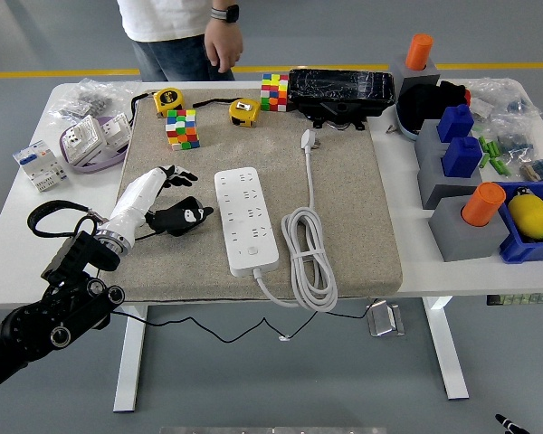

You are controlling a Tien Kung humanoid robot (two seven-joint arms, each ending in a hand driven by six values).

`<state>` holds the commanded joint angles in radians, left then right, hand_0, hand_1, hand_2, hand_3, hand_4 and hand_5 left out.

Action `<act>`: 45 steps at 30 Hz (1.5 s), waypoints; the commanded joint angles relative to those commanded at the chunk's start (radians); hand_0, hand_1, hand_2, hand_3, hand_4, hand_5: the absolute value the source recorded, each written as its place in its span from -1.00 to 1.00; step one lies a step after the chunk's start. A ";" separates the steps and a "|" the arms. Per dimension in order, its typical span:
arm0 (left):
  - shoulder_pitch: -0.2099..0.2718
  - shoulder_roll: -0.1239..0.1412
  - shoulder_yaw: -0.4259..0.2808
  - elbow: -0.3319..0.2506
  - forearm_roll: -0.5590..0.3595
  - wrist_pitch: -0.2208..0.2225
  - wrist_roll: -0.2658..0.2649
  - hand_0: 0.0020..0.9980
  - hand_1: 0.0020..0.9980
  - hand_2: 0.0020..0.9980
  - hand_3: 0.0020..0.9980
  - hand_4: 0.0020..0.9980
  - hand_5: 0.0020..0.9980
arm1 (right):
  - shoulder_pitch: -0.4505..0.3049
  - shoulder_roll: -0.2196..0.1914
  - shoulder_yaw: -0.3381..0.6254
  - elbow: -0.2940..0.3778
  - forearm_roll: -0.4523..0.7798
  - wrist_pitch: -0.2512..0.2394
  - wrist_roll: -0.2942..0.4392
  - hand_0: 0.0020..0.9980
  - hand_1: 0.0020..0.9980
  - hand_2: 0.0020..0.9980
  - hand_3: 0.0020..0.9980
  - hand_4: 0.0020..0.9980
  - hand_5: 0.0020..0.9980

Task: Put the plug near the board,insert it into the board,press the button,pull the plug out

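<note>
Left hand [167, 203] fingers spread, holding nothing, just left of the power strip [245, 220]. Plug [308, 138] lies well beyond, up-right. I judge reaching across risks dragging the strip or snagging the cable [309, 258].

The power strip [245, 220] lay on the mat [362, 226], which covered the middle of the table [9, 235]. Just left of the strip hovered the left hand [167, 206], over the mat. Right of the strip lay the coiled cable [309, 253], its line running back to the plug [309, 139] (behind and to the right of the strip, apart from it). Behind the strip, near the mat's far edge, sat two puzzle cubes [182, 128], two tape measures [167, 99] and a long box [340, 90]. Far right of the strip, off the mat, stood blocks with pegs [466, 217] and a bin [529, 226]. A person [181, 36] stood beyond the table's far side, behind and left of the strip.
</note>
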<state>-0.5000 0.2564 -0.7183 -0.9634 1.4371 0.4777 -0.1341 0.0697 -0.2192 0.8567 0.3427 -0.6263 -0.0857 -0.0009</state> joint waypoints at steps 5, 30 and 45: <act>0.048 0.005 -0.082 -0.072 -0.098 0.000 -0.029 0.34 0.29 0.25 0.23 0.89 -0.15 | 0.006 -0.001 -0.004 0.000 0.000 0.000 0.000 0.21 0.28 0.29 0.11 0.91 -0.02; 0.215 0.073 -0.340 -0.206 -0.534 -0.031 -0.120 0.15 0.15 0.12 0.16 0.70 -0.18 | 0.047 0.000 -0.095 -0.028 0.040 -0.003 0.002 0.21 0.29 0.29 0.10 0.90 -0.01; 0.231 0.080 -0.326 -0.225 -0.515 -0.036 -0.097 0.11 0.15 0.11 0.15 0.63 -0.23 | 0.021 0.003 -0.117 -0.039 0.049 -0.001 0.000 0.21 0.29 0.29 0.10 0.90 -0.01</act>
<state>-0.2687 0.3368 -1.0442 -1.1879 0.9224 0.4415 -0.2313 0.0906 -0.2165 0.7400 0.3039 -0.5775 -0.0865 -0.0012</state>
